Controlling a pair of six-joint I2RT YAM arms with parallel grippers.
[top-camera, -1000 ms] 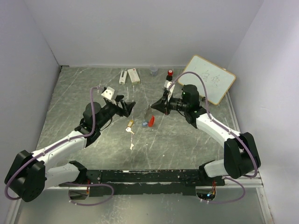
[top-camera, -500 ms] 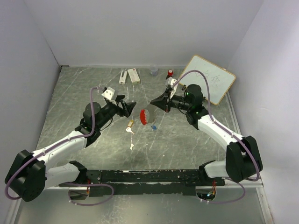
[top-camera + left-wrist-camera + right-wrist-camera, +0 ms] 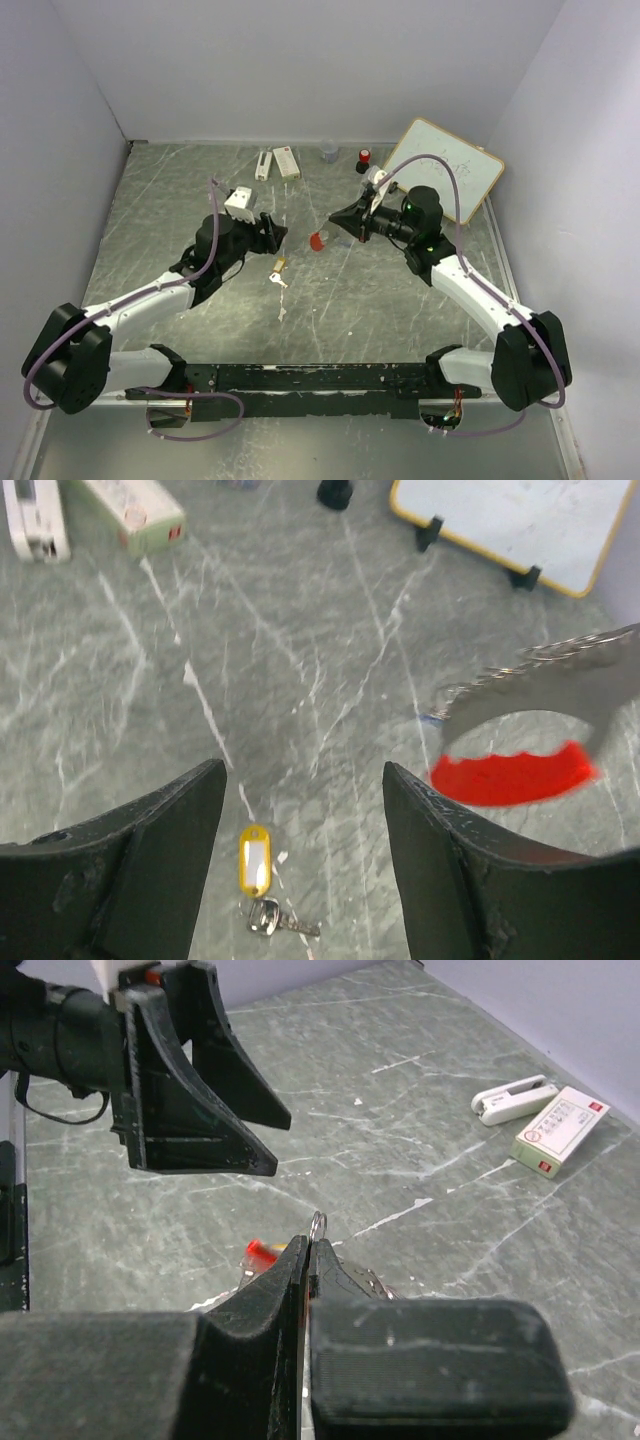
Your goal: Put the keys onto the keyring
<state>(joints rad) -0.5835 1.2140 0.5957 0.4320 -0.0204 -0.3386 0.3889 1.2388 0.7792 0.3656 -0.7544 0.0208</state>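
Reaching up from the lower left of the top view, left arm (image 3: 140, 305) lies low over the table (image 3: 400, 320), forearm angled toward frame centre. Left gripper (image 3: 273, 232) points right, released: jaws stand wide apart, nothing between them. In its wrist view the two black fingers (image 3: 140, 870) frame a yellow tag and a key on the table.

Right arm (image 3: 470, 285) comes from the lower right corner, elbow bent by the right edge, forearm running up-left. Right gripper (image 3: 336, 220) points left, facing the left one, tips near but apart. This claw is clenched on the keyring (image 3: 317, 1226): fingers pinch the thin wire loop, with a small arc poking above the tips. Red tag (image 3: 317, 241) hangs just lower left of the tips, at frame centre. It is blurred at the right of the left wrist view.

A key lies on the table just below the left gripper. One small silver key (image 3: 270, 918) sits touching a yellow tag (image 3: 256, 860); a pale marble mark lies lower, apart.

Whiteboard (image 3: 450, 170) leans at upper right, with a red-capped stamp (image 3: 364, 158) left of it.
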